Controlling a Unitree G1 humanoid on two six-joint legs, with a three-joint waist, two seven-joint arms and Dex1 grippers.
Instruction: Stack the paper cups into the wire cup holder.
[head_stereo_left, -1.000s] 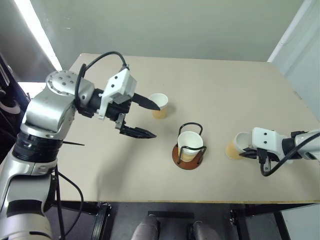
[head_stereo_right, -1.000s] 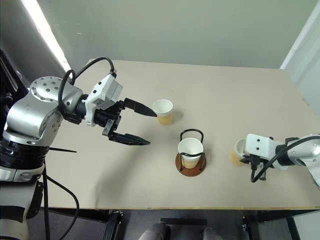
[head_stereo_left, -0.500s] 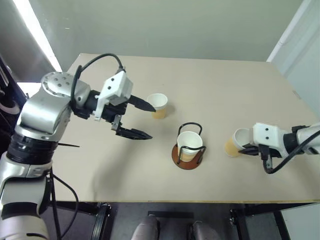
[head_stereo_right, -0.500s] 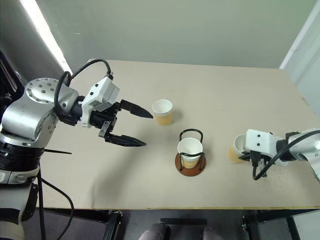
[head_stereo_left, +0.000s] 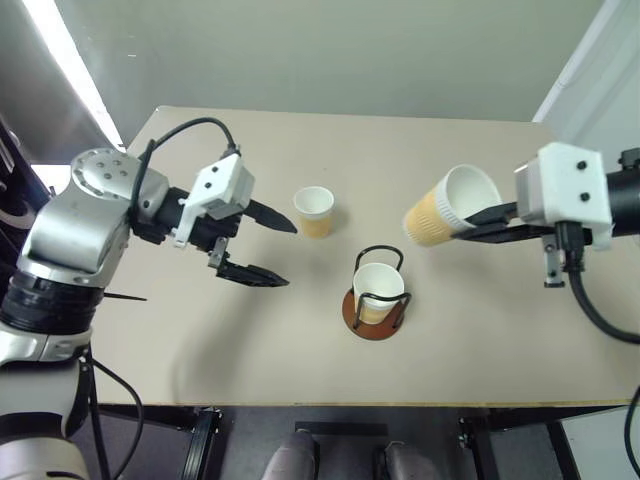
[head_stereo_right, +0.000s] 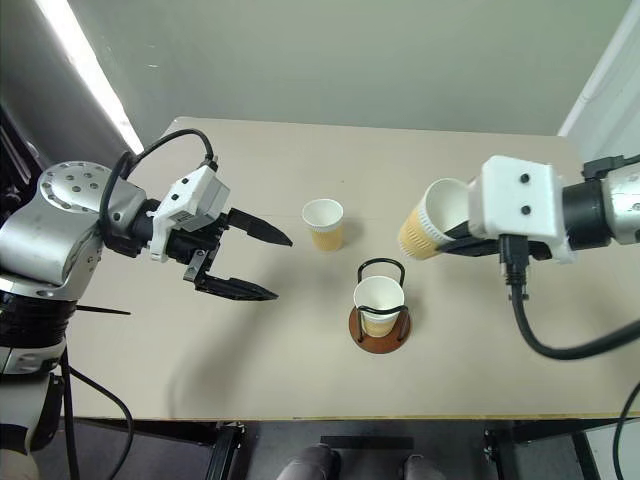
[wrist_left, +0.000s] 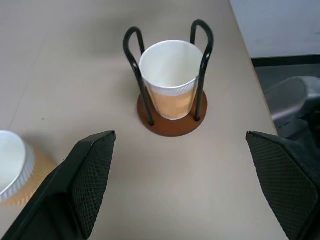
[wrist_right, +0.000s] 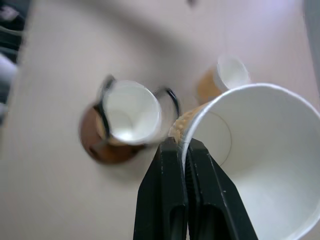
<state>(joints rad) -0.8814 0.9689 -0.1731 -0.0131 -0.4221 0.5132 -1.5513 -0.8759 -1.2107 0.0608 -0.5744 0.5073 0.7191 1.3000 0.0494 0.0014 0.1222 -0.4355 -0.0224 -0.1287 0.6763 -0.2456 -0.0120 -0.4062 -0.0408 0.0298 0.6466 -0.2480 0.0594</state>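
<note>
The right gripper (wrist_right: 182, 150) pinches the rim of one paper cup (head_stereo_left: 450, 206) held tilted in the air, up and beside the wire cup holder (head_stereo_left: 375, 292), while the left gripper (head_stereo_left: 272, 252) gapes empty, a second cup (head_stereo_left: 315, 211) just beyond its fingertips.

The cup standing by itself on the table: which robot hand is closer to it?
Left. The open left end effector sits just beside the lone cup. The right end effector is farther off, past the wire cup holder, gripping another cup.

The pale beige tabletop (head_stereo_left: 200, 340) carries the wire cup holder (head_stereo_left: 376, 296) near its middle, one paper cup nested inside, and a lone paper cup (head_stereo_left: 315, 211) just beyond, slightly to the left.
</note>
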